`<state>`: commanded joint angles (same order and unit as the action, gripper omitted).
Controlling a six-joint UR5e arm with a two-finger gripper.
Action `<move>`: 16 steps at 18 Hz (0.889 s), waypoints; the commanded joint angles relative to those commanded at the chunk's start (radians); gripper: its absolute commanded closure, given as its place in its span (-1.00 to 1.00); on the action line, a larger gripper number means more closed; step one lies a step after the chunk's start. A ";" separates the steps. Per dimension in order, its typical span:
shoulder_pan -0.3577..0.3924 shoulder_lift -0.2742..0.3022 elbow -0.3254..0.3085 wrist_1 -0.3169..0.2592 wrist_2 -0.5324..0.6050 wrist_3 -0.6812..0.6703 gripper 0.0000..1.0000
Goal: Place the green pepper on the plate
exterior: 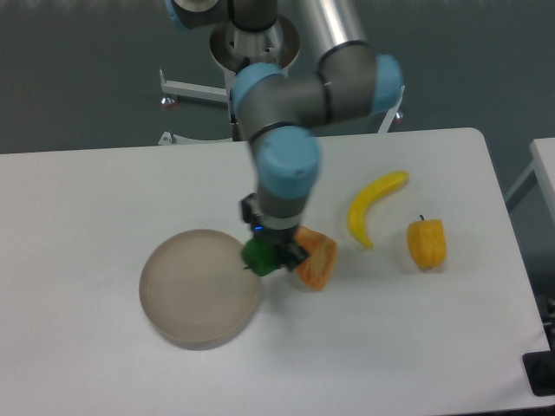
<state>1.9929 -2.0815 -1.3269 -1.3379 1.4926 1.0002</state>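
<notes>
The green pepper (257,256) is small, glossy and bright green. It sits in my gripper (267,256), which is shut on it. The gripper holds it at the right rim of the plate (186,295), a round beige-grey dish at the front left of the table. I cannot tell how high above the rim the pepper hangs. The gripper body hides the top of the pepper.
An orange wedge-shaped food item (317,257) lies just right of the gripper. A yellow banana (371,206) lies further right, and a yellow-orange pepper (427,243) with a dark stem stands beyond it. The table's right edge is near the pepper.
</notes>
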 joint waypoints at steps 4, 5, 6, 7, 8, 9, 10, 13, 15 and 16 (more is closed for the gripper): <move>-0.057 -0.041 -0.002 0.006 0.002 -0.026 0.00; -0.065 -0.048 -0.002 0.008 0.002 -0.037 -0.07; -0.068 -0.055 -0.002 0.019 0.002 -0.044 -0.24; -0.069 -0.058 -0.002 0.031 0.003 -0.045 -0.38; -0.075 -0.063 -0.002 0.042 0.003 -0.045 -0.63; -0.079 -0.065 -0.005 0.060 0.005 -0.046 -1.00; -0.079 -0.065 -0.003 0.068 0.005 -0.046 -1.00; -0.075 -0.048 0.005 0.065 0.003 -0.034 -1.00; -0.069 -0.037 0.008 0.060 0.012 -0.031 -1.00; -0.059 -0.025 0.009 0.057 0.014 -0.029 -1.00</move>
<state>1.9342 -2.1063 -1.3177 -1.2808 1.5064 0.9710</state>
